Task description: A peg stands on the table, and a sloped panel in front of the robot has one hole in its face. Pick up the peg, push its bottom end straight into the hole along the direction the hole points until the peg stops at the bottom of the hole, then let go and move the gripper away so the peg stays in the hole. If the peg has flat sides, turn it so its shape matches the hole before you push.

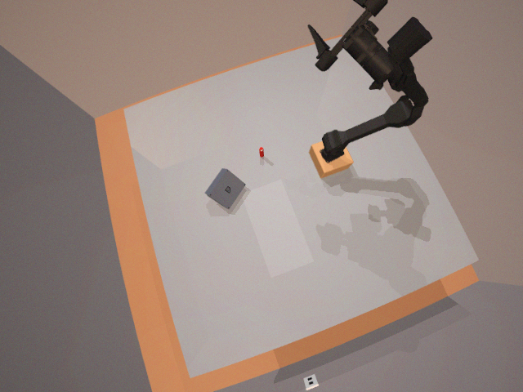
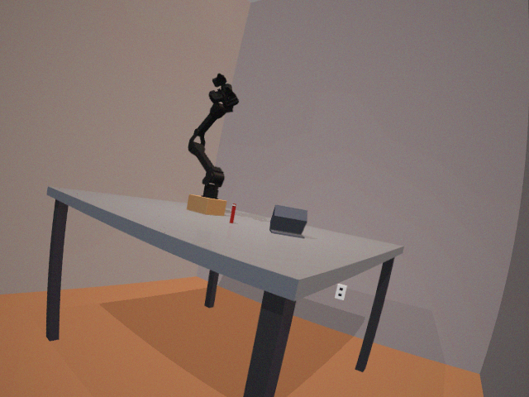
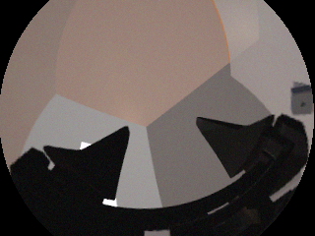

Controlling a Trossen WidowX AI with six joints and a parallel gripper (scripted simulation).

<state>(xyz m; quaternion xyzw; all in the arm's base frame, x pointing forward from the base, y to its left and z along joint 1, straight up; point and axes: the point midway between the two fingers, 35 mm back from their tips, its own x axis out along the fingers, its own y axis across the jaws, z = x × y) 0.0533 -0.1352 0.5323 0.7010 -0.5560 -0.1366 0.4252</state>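
Red peg [image 1: 261, 152] [image 2: 232, 213] stands upright, pointing up.

From here I see an open way over the table [image 1: 219, 269] [image 2: 170, 213] between my orange base block [image 1: 317, 163] [image 2: 197, 203] and its left edge in the top view, blocked low down only by the upright red peg [image 1: 261, 152] [image 2: 232, 213] and the sloped grey panel box [image 1: 219, 185] [image 2: 288, 220].

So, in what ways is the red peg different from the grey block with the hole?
The red peg is slim and upright; the grey block is wide, with a sloped face. The peg is also smaller than the block. Both rest on the table.
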